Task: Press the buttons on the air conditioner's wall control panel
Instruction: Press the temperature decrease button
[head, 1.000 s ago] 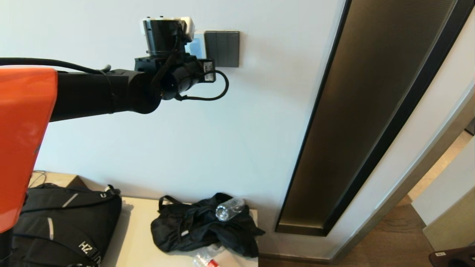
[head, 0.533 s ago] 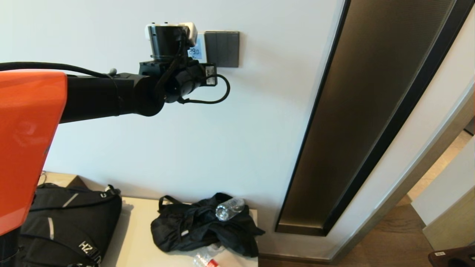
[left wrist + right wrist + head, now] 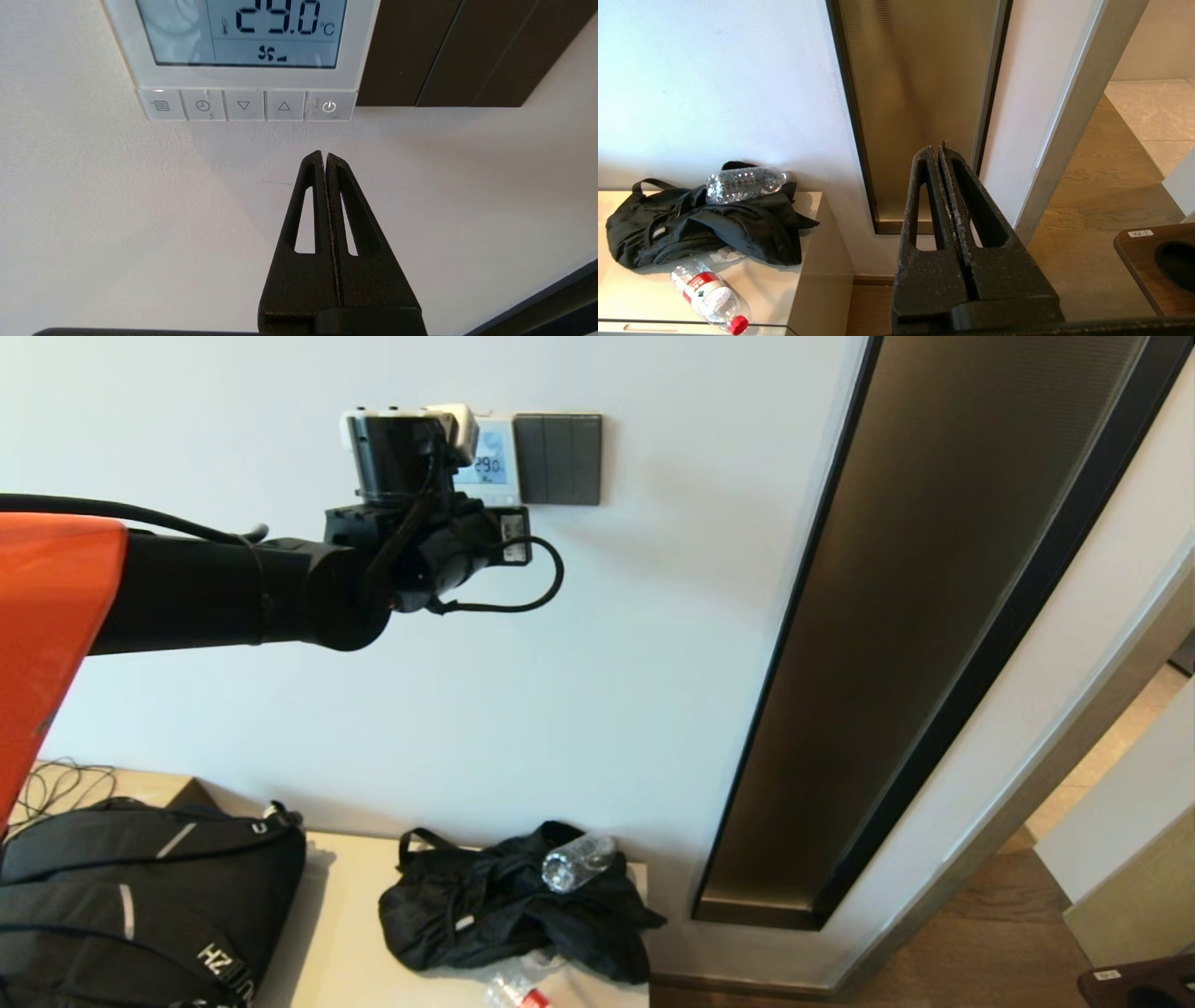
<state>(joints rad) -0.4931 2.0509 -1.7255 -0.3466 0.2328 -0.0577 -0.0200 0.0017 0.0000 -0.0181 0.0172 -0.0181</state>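
The air conditioner's wall control panel is a small white square on the wall, and its pale blue screen reads 29.0 °C. The row of small white buttons runs along its bottom edge, with the power button at one end. My left gripper is shut and empty. Its tips point at the bare wall just below the power button, a short way from it. In the head view my left wrist hides the fingers and the panel's left part. My right gripper is shut, empty and parked low.
A dark grey three-switch plate adjoins the panel on the right. A tall bronze glass strip and a door frame lie further right. Below, a low cabinet holds black bags and plastic bottles.
My left arm has shifted to the left and slightly down along the wall. More of the panel's screen is uncovered, and the digits 29.0 show. The right arm has not moved.
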